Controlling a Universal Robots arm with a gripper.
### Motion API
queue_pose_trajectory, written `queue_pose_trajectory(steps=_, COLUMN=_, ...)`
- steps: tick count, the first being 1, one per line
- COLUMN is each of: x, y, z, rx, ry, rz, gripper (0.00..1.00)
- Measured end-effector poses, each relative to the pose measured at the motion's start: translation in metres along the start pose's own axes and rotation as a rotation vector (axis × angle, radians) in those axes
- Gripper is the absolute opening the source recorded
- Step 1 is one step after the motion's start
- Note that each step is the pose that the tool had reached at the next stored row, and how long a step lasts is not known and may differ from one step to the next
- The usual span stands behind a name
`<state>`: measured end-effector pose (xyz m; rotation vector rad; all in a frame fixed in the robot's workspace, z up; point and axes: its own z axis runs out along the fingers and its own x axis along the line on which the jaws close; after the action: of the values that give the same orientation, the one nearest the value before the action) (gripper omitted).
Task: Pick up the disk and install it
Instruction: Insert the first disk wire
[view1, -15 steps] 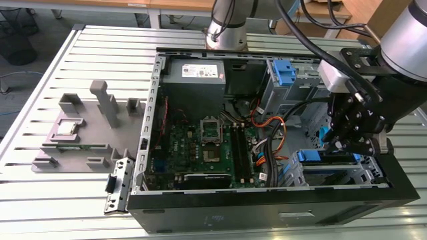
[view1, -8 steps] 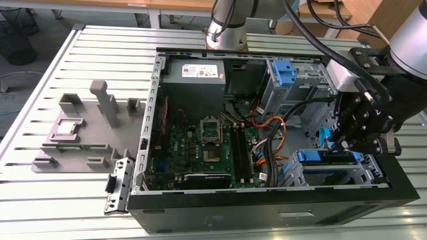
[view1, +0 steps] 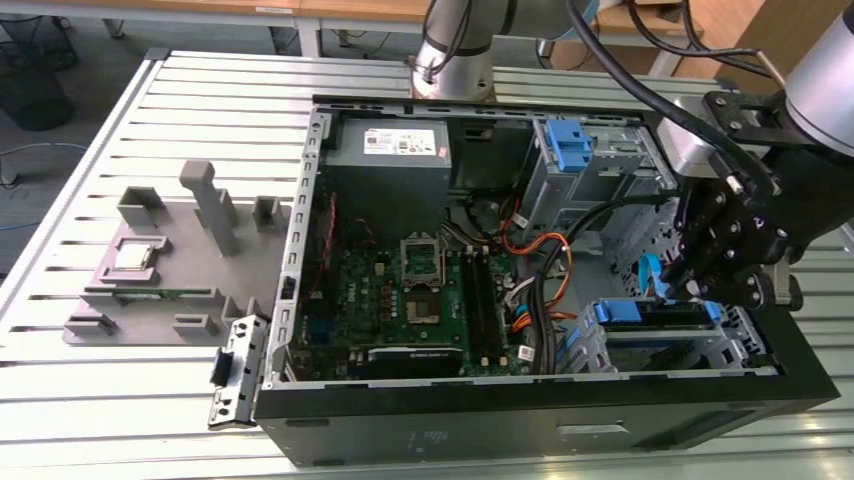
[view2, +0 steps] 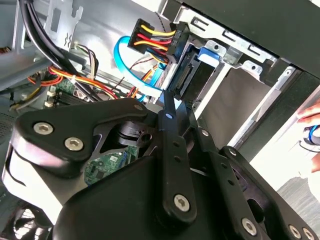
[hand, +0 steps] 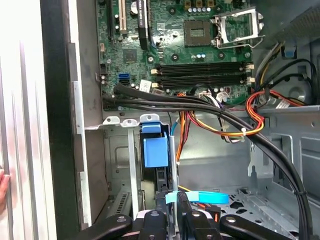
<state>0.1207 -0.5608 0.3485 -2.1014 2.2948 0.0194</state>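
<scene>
the black linkage of the gripper (view2: 167, 107) lies closest to the lens in the second wrist view, its two fingers drawn in close on the blue data cable at the end of the disk (view2: 187, 75). just past the fingertips, a power plug (view2: 155, 37) with yellow, red and black wires and the curve of the blue data cable (view2: 137, 70) sit right at the disk's end.

in the first wrist view the gripper (hand: 170, 212) hangs over the drive cage (hand: 117, 165) of the computer case (hand: 57, 125), and the disk (hand: 155, 150) stands on edge inside that cage, its blue rail tab facing up. a bundle of black cables (hand: 200, 107) runs between the cage and the motherboard (hand: 175, 45), with orange and red wires (hand: 250, 115) looping beside them.

in the exterior view the gripper (view1: 701, 290) is down inside the computer case (view1: 534, 400), at the cage on the exterior view's right, with the disk's (view1: 654, 312) blue rails visible just below it. a bare blue bracket (view1: 567, 145) sits in the upper bay of the case, beside the grey power supply (view1: 387, 150). outside the case, on the exterior view's left, a grey fixture (view1: 174, 260) rests on the slatted table (view1: 80, 400).
</scene>
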Motion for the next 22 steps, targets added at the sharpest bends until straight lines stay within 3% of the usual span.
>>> queue_pose_trajectory(steps=14, x=-0.0003, y=-0.0010, z=-0.0020, rx=-0.0022, ry=-0.0002, rz=0.000, gripper=0.24)
queue_pose_trajectory(steps=22, x=-0.0007, y=-0.0056, z=-0.0021, rx=-0.0022, ry=0.0001, rz=0.000, gripper=0.24)
